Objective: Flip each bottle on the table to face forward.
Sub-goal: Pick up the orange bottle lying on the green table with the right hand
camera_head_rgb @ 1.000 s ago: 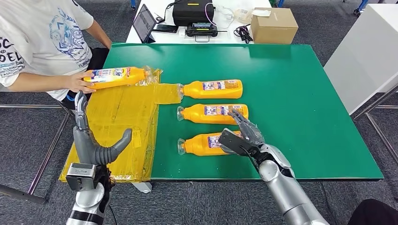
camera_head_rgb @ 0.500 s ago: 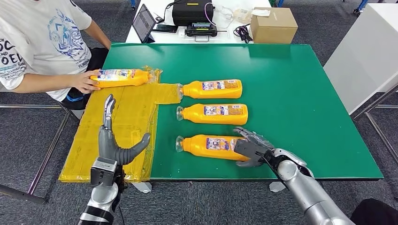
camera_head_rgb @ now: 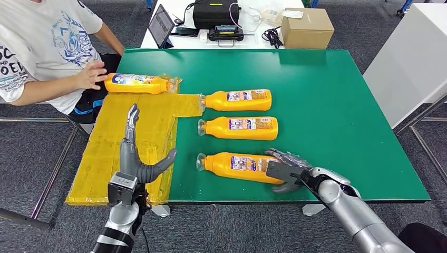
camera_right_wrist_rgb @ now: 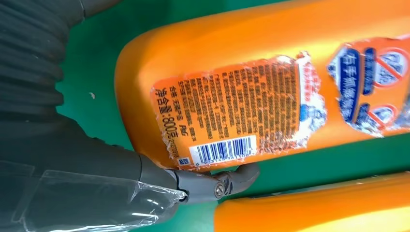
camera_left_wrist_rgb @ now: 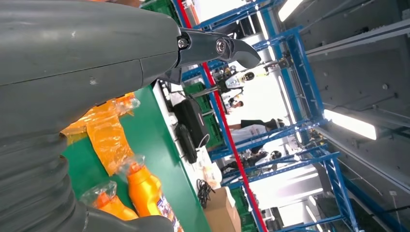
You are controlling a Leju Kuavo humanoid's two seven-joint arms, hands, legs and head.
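1. The left hand [camera_head_rgb: 138, 167] is in the lower left of the head view. It is held up over the yellow sheet [camera_head_rgb: 132, 142]. Its fingers are spread wide and it holds nothing.
2. The right hand [camera_head_rgb: 287, 171] is in the lower right of the head view. It rests at the flat end of the nearest bottle [camera_head_rgb: 237, 166]. Its fingers lie along the far side and its thumb on the near side. I cannot tell if it grips the bottle or only touches it.
3. The nearest bottle lies on its side on the green bench [camera_head_rgb: 337, 121], near the front edge. Its cap points to the left of the frame. In the right wrist view the label with small print and a barcode [camera_right_wrist_rgb: 222, 150] faces up.
4. The middle bottle [camera_head_rgb: 238, 128] lies just behind it, cap to the left.
5. The far bottle [camera_head_rgb: 236, 99] lies behind that one, cap to the left, touching the yellow sheet.
6. In the upper left, a fourth bottle [camera_head_rgb: 138, 83] lies on the yellow sheet. A person's hand [camera_head_rgb: 92, 74] is at its end.
7. At the top of the frame, a cardboard box [camera_head_rgb: 307, 28] and a black case [camera_head_rgb: 216, 14] sit on a white table [camera_head_rgb: 174, 41].
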